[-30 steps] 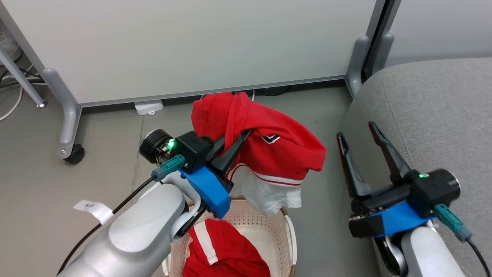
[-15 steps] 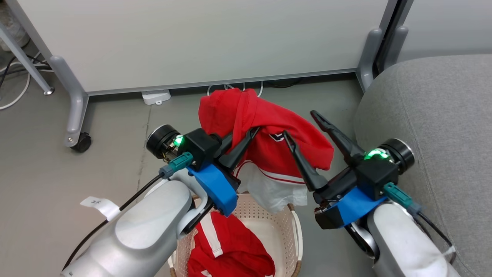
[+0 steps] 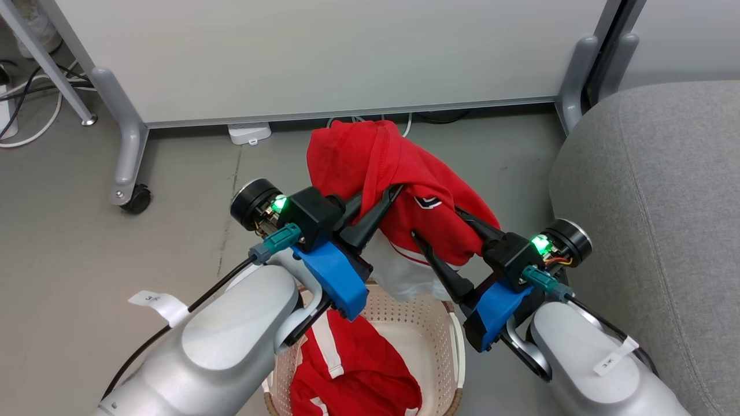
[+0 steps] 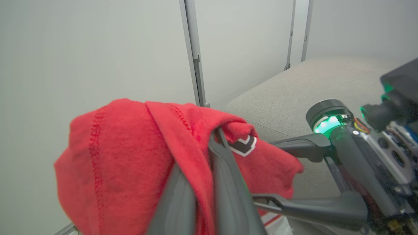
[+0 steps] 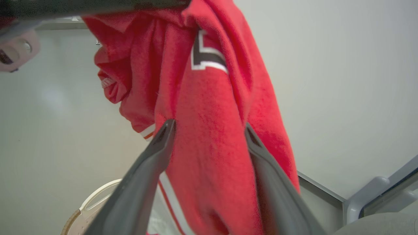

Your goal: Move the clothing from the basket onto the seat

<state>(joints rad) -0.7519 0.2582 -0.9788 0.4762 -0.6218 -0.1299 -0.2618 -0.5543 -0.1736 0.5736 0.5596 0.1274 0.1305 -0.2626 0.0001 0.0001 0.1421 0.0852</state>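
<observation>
One piece of the clothing, red with white trim, hangs above the basket, pinched in my left gripper, which is shut on its folded top edge. The same grip shows close up, left gripper on the red cloth. My right gripper is open, its fingers standing on either side of the hanging part; the gripper has cloth between the jaws. More red clothing lies in the basket. The grey seat is at the right.
A white partition panel on grey feet, one with a caster, stands close behind the clothing. A small white box and cables lie on the grey floor by it. The basket rim sits below my right gripper.
My right arm swung left from beside the seat to the hanging clothing, its open fingers now straddling it. The left gripper kept its hold. The head camera shifted slightly.
</observation>
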